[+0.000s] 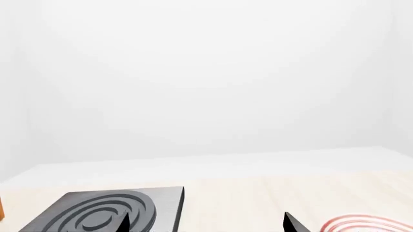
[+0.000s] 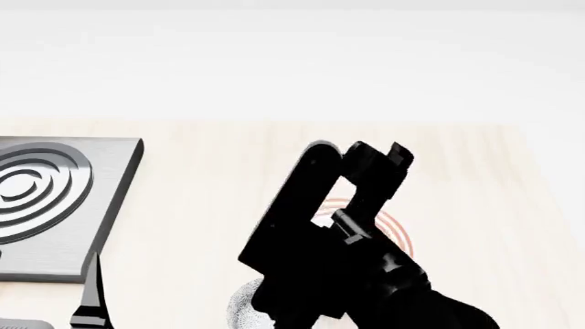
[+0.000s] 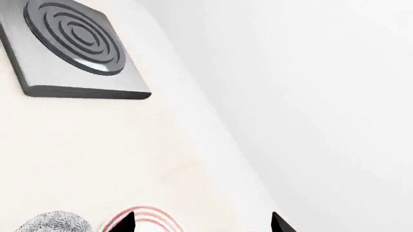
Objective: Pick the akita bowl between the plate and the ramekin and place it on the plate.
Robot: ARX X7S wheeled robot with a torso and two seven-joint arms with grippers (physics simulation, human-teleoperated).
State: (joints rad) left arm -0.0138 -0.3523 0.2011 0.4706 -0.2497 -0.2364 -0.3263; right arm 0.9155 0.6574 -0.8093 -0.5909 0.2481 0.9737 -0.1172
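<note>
The plate (image 2: 391, 226), white with red rings, lies on the pale wooden table, mostly hidden behind my right arm (image 2: 329, 260). Its rim also shows in the wrist views (image 1: 361, 223) (image 3: 147, 216). A speckled akita bowl (image 2: 240, 305) (image 3: 51, 223) stands just beside the plate, toward the front edge, partly cut off. The ramekin is out of view. My right gripper (image 3: 203, 223) hangs open above the plate's edge with nothing between its fingertips. My left gripper (image 1: 208, 223) is open and empty at the table's front left, in front of the burner block.
A grey square block with a ringed dark burner (image 2: 37, 199) (image 1: 106, 212) (image 3: 71, 43) sits at the table's left. A white wall (image 2: 292, 62) rises behind the table. An orange sliver (image 1: 1, 209) shows at one edge of the left wrist view.
</note>
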